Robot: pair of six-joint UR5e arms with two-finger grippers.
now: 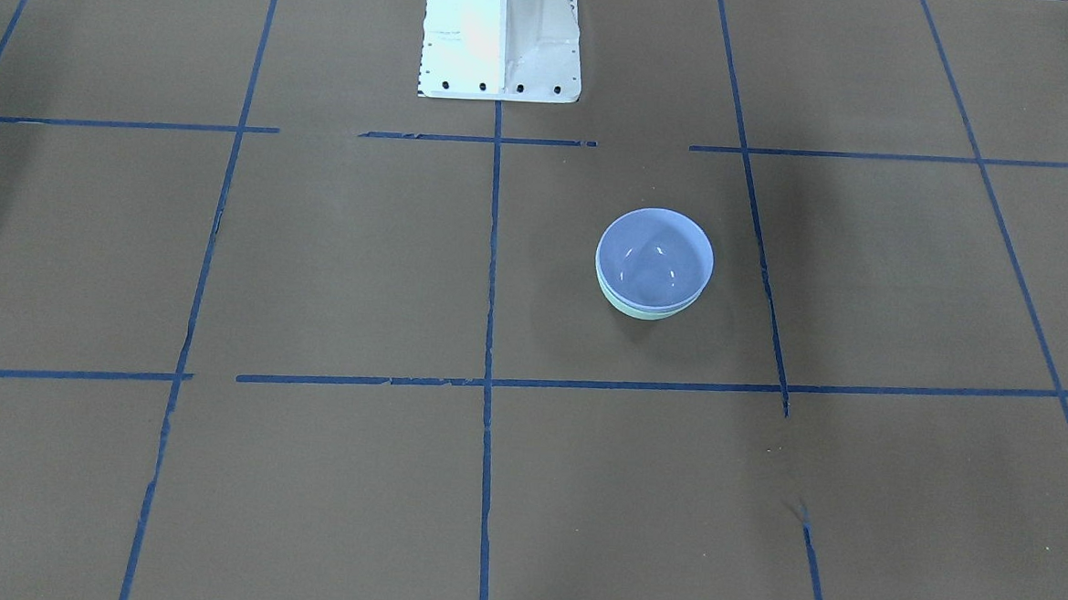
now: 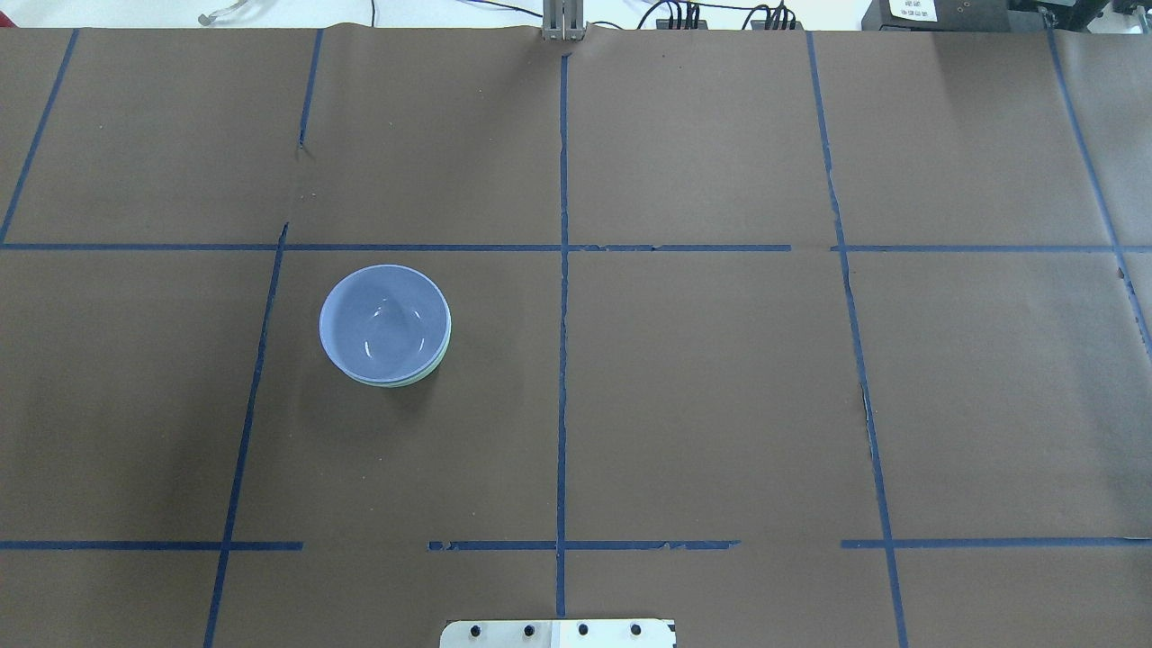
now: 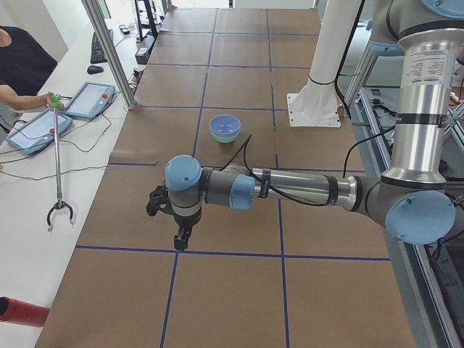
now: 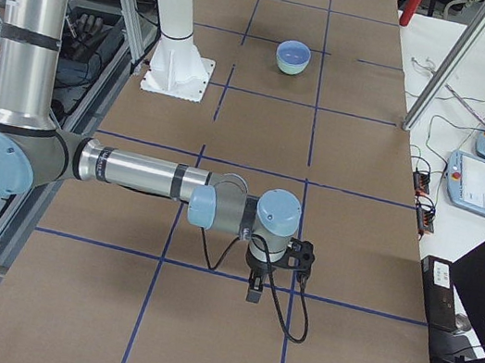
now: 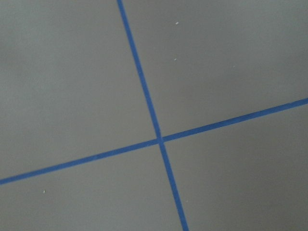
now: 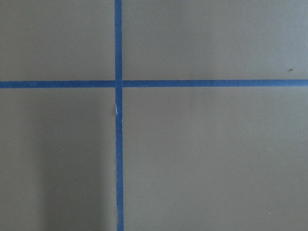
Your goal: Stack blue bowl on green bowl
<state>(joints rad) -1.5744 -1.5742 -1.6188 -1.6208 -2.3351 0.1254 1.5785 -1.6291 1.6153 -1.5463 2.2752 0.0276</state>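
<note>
Overhead exterior is showing the blue bowl [image 2: 385, 322] nesting inside the green bowl [image 1: 647, 313], well apart from and nearer the left gripper [image 3: 180, 239] than the right gripper [image 4: 254, 289], neither grip being tellable.

Glossy blue bowl [image 1: 654, 256]; glossy green bowl [image 1: 640, 311]; matt brown paper table [image 1: 316, 279]

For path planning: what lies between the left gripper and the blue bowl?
Exterior left view: from left gripper to blue bowl, only table paper and blue tape lines.
</note>
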